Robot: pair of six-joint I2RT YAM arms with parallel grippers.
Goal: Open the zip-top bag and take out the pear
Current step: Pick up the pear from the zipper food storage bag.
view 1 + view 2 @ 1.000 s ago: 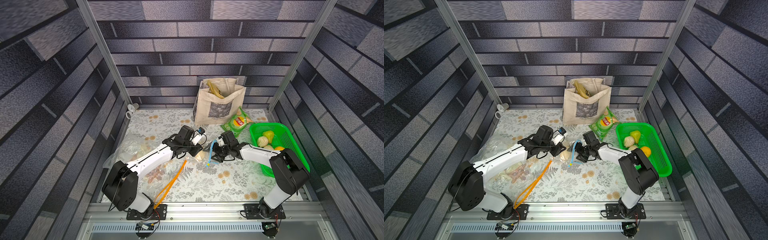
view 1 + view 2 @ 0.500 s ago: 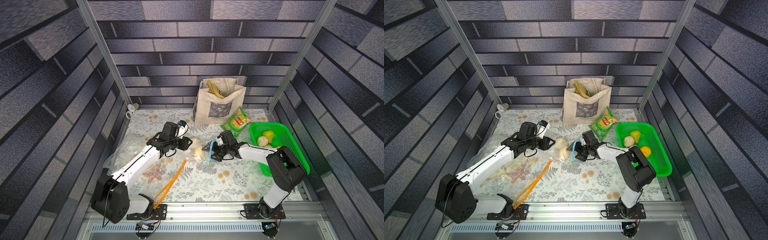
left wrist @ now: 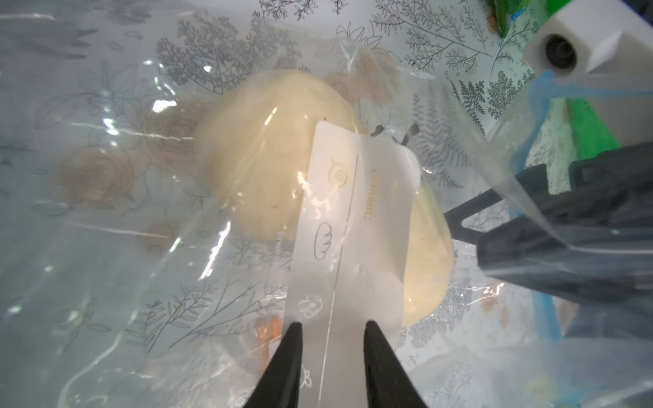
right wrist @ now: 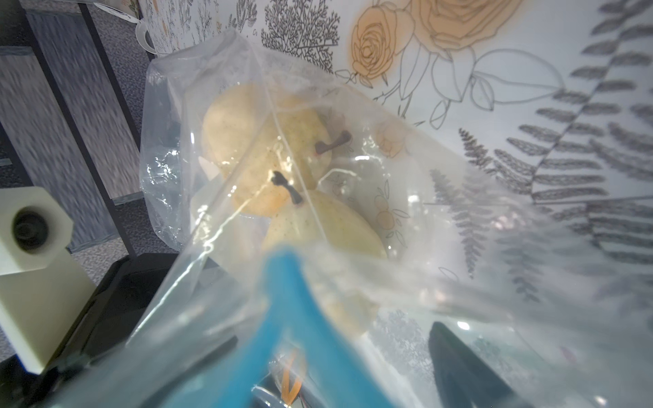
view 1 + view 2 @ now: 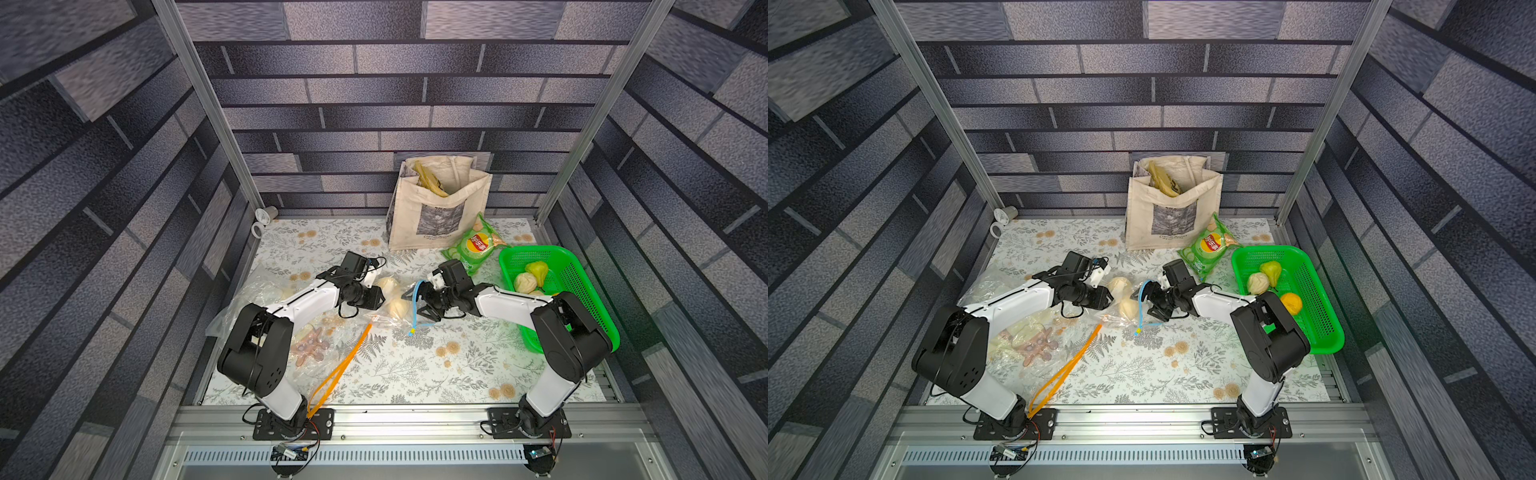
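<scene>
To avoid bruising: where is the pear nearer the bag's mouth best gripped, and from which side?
Probably across the rounded body of the pear, entering through the blue zip mouth on the right arm's side. The stem is too thin, and the far end of the zip-top bag is closed.

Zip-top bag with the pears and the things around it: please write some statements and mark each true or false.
1. Two pale pears lie inside the zip-top bag. True.
2. This bag's seal is orange. False: it is blue.
3. The green basket is empty. False: it holds a green pear, an orange and a pale round item.
4. The chips packet lies between the tote bag and the green basket. True.
5. The tote bag lies flat. False: it stands upright.
</scene>
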